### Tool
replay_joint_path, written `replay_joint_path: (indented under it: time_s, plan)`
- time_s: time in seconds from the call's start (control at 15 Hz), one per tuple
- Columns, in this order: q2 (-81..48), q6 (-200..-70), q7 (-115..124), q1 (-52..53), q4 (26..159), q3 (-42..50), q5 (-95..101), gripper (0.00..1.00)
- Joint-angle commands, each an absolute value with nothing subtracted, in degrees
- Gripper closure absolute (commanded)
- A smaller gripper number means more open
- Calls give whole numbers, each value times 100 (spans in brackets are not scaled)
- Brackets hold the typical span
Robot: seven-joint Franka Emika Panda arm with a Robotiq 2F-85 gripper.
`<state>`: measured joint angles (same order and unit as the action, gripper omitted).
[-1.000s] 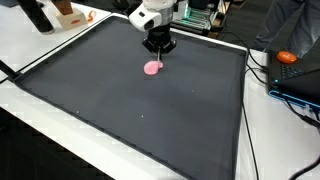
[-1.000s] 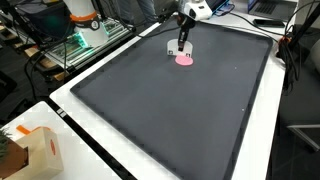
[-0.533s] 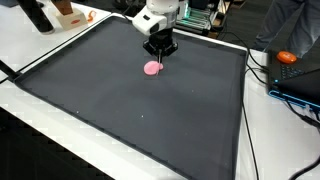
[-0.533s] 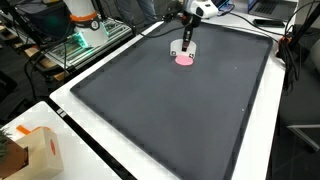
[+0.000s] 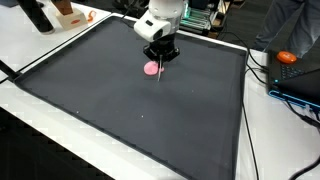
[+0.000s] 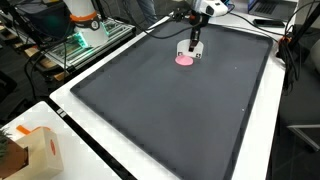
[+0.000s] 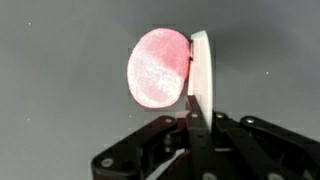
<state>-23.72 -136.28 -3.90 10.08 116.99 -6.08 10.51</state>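
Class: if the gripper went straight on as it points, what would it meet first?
The gripper would probably meet the dark mat right beside the pink disc, perhaps clipping its edge.

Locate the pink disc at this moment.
In an exterior view the pink disc lies on the dark mat, toward its far edge, just beside the gripper.

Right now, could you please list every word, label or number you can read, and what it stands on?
None can be read: the pink disc, the claw beside it and the dark mat show no print, and any marks on the cardboard box are too small to read.
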Motion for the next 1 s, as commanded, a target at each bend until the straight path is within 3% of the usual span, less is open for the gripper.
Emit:
replay_joint_path:
  time_s: [0.0,0.93]
  plan:
    - [-2846,-13754,-413,1085,11228,-659,1102,99]
    - [-2073,-13531,588,1509,11188,-506,1511,99]
